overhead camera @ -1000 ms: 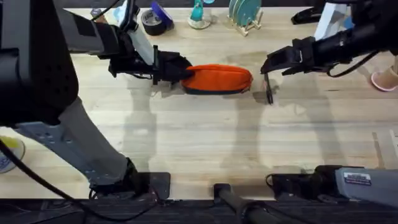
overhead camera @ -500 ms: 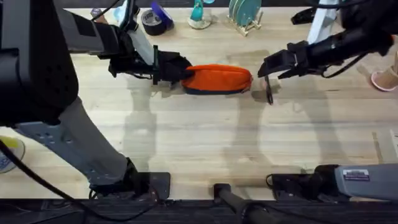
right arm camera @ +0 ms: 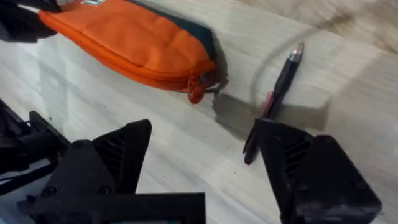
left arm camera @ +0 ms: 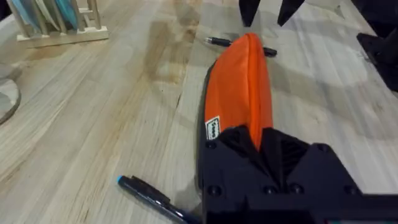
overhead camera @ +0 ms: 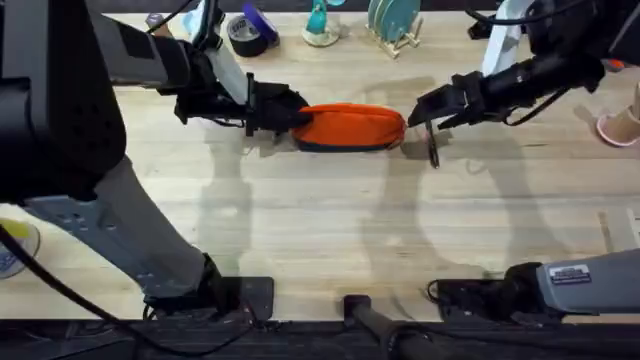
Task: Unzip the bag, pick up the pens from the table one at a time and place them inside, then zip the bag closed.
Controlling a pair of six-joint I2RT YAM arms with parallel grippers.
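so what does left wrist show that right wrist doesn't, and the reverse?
Left wrist alone: a pen with a blue tip lying on the table beside the left gripper, which is shut on the end of the bag, plus a wooden rack. Right wrist alone: the orange zipper pull at the bag's end, with the open right gripper just short of it. Both: the orange bag and the dark pen past its far end.

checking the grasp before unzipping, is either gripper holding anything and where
The left gripper clamps the orange bag at its end; the right gripper is open, holding nothing.
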